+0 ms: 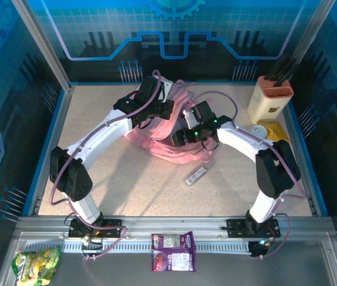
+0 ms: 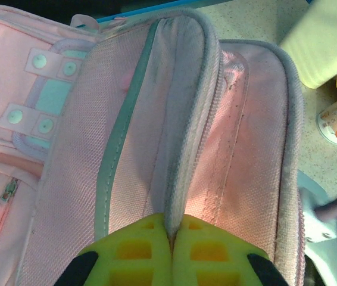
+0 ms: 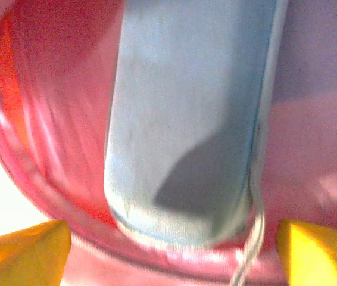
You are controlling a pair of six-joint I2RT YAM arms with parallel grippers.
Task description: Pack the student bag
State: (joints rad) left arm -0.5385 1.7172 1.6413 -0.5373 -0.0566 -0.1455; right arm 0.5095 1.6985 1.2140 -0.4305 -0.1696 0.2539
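The counter (image 1: 127, 190) carries the pink student bag (image 1: 177, 156) in the upper centre of the top view. The left gripper (image 2: 171, 241) has its jaws pinching a ridge of the bag's fabric. The right gripper (image 3: 171, 253) has its jaws spread wide, with a pale grey-blue flat piece (image 3: 186, 119) between them. A small wrapped bar (image 1: 196, 175) lies just below the bag.

silver packet (image 1: 196, 175): table (image 1: 127, 185) | purple packet (image 1: 172, 251), green packet (image 1: 36, 262): near ledge (image 1: 234, 265)
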